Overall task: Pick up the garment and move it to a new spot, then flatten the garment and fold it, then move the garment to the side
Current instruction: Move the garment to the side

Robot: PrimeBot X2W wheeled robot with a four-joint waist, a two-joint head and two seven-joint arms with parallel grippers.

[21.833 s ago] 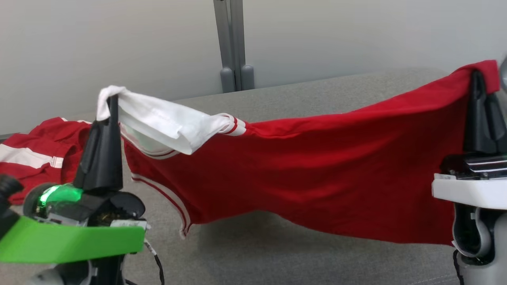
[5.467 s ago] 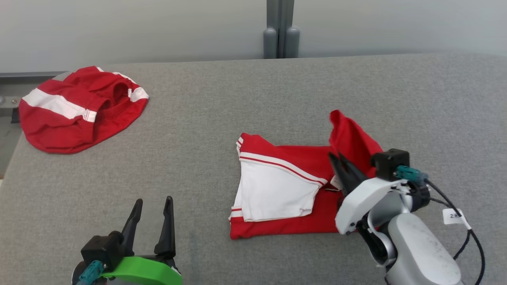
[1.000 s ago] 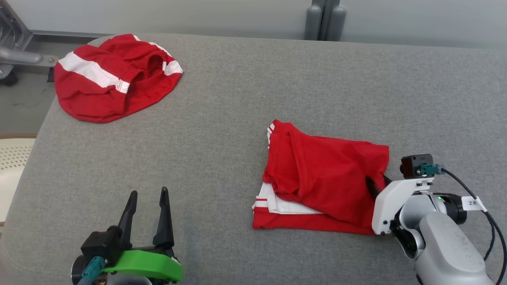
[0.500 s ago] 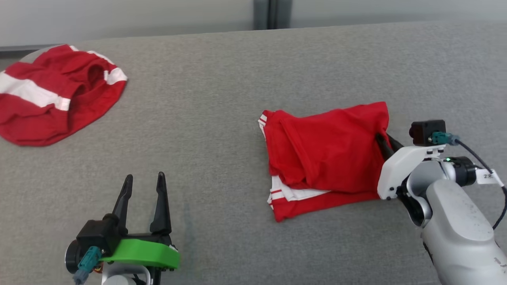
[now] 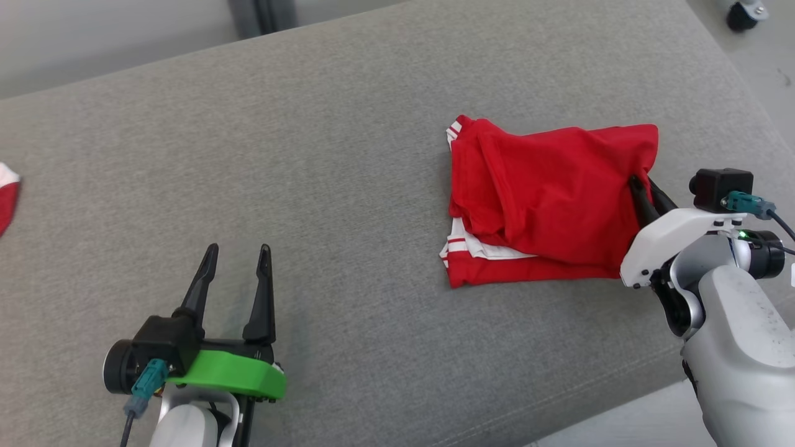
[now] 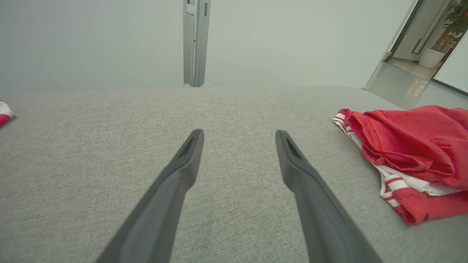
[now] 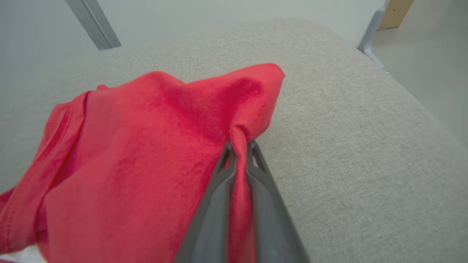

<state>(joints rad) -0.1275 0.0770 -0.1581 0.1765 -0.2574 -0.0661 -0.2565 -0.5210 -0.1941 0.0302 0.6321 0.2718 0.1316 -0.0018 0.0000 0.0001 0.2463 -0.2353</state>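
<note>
Swinging rightward since half a second ago, the head camera now takes in the right end of the grey cushion [image 5: 348, 155]; that is the camera turning, and the folded cloth is shifting right too.

Head view: the folded red garment [image 5: 546, 205] lies near that right end, and the right gripper [image 5: 641, 189] bites its right edge. The left gripper [image 5: 238, 248] hovers well apart, fingers spread and empty. A second red garment [image 5: 5, 198] peeks in at the left border.

Left wrist view: white striped layers stick out beneath the garment's red top layer.

Right wrist view: the right gripper's fingers are closed on the folded garment's right edge. The sideways pull carries the whole bundle along, with the fold intact. The cushion's edge is close, so an overshoot could drop the cloth over it.
</note>
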